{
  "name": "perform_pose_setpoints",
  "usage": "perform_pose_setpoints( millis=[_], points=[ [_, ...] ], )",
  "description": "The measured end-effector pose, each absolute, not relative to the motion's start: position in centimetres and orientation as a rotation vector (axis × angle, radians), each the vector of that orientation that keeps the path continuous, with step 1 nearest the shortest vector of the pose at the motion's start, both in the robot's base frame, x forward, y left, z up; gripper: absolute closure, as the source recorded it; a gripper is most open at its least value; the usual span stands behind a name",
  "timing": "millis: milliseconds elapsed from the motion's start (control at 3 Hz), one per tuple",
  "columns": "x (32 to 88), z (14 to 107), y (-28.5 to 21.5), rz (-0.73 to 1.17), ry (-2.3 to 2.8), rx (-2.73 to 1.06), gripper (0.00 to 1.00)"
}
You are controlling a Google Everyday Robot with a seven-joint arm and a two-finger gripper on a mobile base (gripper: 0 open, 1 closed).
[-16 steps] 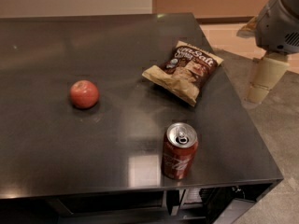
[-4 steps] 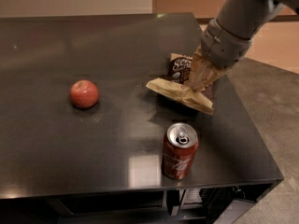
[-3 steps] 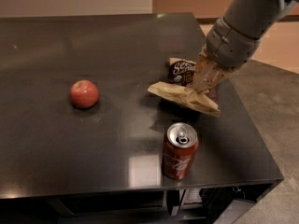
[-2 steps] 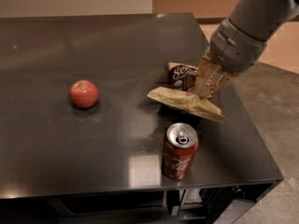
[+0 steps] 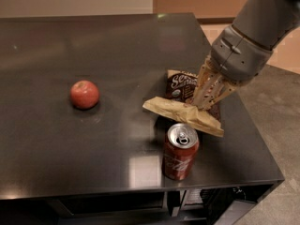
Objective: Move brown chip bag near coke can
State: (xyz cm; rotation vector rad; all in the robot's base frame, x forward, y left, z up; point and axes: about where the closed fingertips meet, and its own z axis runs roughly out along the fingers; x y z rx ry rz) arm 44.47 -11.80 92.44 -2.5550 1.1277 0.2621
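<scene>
1. One brown chip bag (image 5: 180, 86), dark and crinkly, has white letters and a tan edge.
2. Its tan edge faces the coke can (image 5: 179, 152) just beside it; its long side runs left to right.
3. My gripper (image 5: 205, 102) holds it.

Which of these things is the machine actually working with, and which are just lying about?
In the job: chip bag, held by the gripper above it; coke can, just in front.
Lying about: apple, farther along the table.

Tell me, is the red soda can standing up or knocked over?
Standing up: the coke can shows its silver top upward. The end effector grips the brown chip bag just behind it.
</scene>
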Motion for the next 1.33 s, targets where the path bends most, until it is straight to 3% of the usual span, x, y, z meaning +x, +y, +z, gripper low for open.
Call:
perform_pose_setpoints(
  millis=[1000, 1333],
  points=[
    [44.4, 92.6, -10.8, 0.275, 1.156, -2.489, 0.12],
    [44.6, 92.7, -10.6, 0.262, 1.154, -2.481, 0.00]
  ],
)
